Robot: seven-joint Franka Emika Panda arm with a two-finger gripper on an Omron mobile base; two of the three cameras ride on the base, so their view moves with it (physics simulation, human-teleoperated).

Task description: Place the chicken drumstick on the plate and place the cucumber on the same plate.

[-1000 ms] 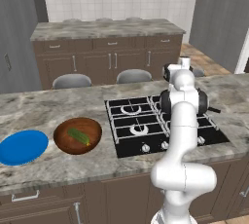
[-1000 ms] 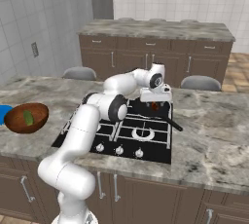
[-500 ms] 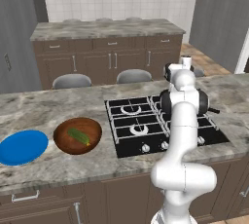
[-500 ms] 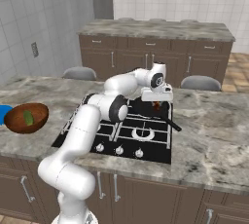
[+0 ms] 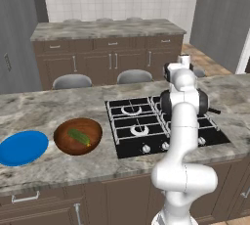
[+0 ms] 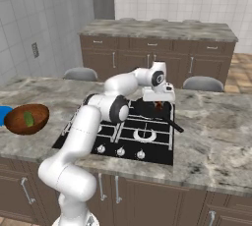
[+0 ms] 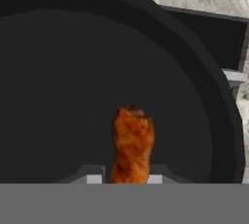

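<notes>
Reddish-brown club-shaped chicken drumstick (image 7: 132, 145) sat inside a round black frying pan (image 7: 58, 72) on the black gas stovetop (image 5: 141, 126), and the jaws were clamped right on it, one small light-grey fingertip (image 7: 95, 178) on each side of the meat in the hand view. From the right base view the gripper (image 6: 158, 105) was down over the pan, whose handle stuck out toward the front. Way off on the other side of the grey marble tabletop (image 5: 58, 165), the small green oblong cucumber (image 5: 79, 137) lay in the round brown wooden bowl (image 5: 78, 136). Just beside that bowl was the flat round bright-blue plate (image 5: 22, 147), well apart from the stove.
</notes>
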